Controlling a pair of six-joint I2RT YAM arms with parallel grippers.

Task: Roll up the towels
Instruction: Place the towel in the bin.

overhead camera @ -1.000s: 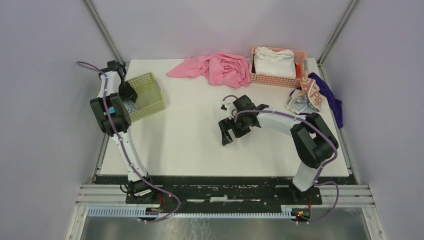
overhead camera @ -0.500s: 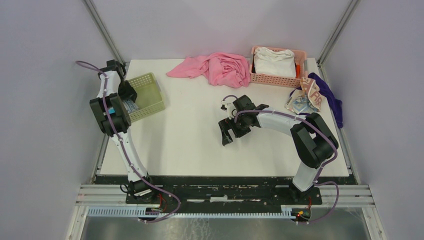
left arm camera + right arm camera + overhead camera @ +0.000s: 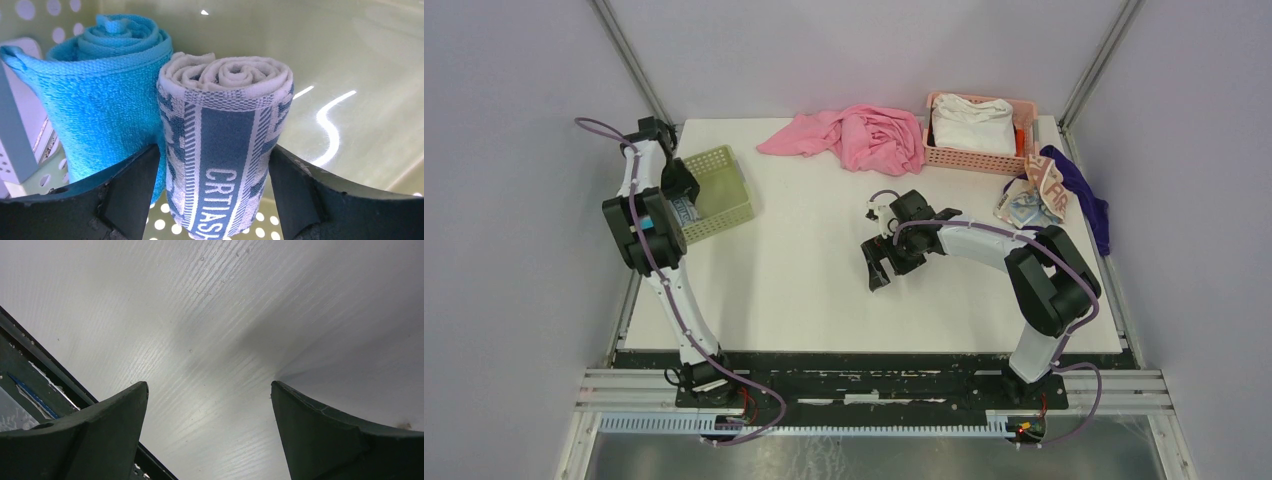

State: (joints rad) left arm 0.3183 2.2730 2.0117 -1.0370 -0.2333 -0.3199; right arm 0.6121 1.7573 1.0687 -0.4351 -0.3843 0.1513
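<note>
White-blue towel roll (image 3: 225, 100) between spread left claw (image 3: 215, 152); right claw (image 3: 209, 386) spread wide.

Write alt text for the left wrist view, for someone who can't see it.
A rolled white towel with blue print stands in a pale green basket, flanked by the jaws of the left gripper. A rolled bright blue towel stands touching it at picture left.

Left arm (image 3: 646, 228): stretched toward 12 o'clock.
Left gripper (image 3: 214, 150): jaws wide.
Right arm (image 3: 984, 243): forearm toward 9 o'clock.
Right gripper (image 3: 210, 386): jaws fully spread.
</note>
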